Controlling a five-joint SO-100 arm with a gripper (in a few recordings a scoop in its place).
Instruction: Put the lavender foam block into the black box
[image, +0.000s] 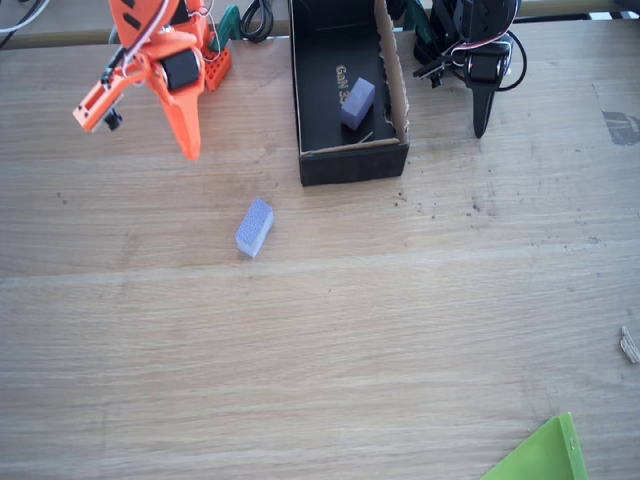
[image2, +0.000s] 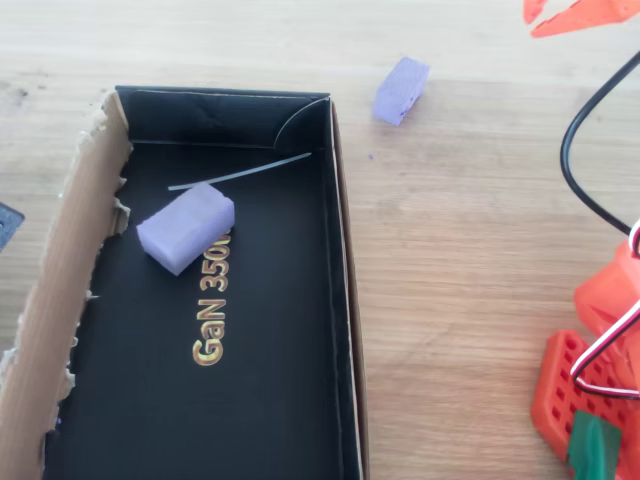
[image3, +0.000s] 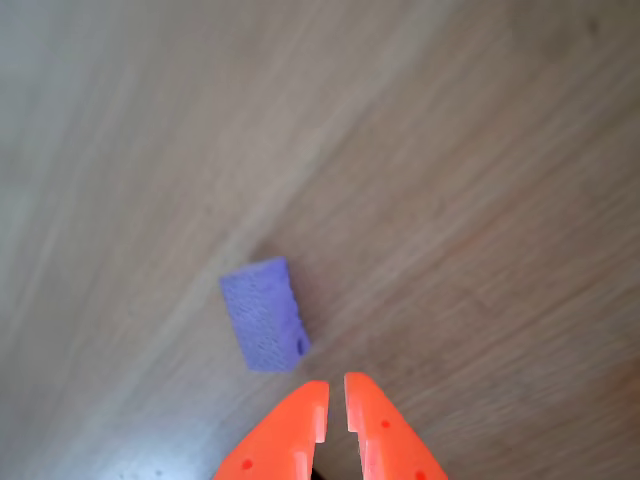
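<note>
One lavender foam block (image: 254, 227) lies on the bare wooden table, left of and in front of the black box (image: 350, 166). It shows in the overhead view (image2: 401, 90) just past the box's corner, and in the wrist view (image3: 265, 313). A second lavender block (image: 357, 103) rests inside the box on its lettered floor (image2: 186, 227). My orange gripper (image: 189, 148) hangs above the table, up and to the left of the loose block. In the wrist view its fingertips (image3: 337, 398) sit just below the block, slightly open with nothing between them.
The box has a torn brown cardboard wall (image2: 60, 300) and a black wall (image2: 343, 300) facing the loose block. My arm's orange base (image2: 600, 380) and a black cable (image2: 570, 150) sit nearby. A green sheet corner (image: 545, 455) lies at the table's front right.
</note>
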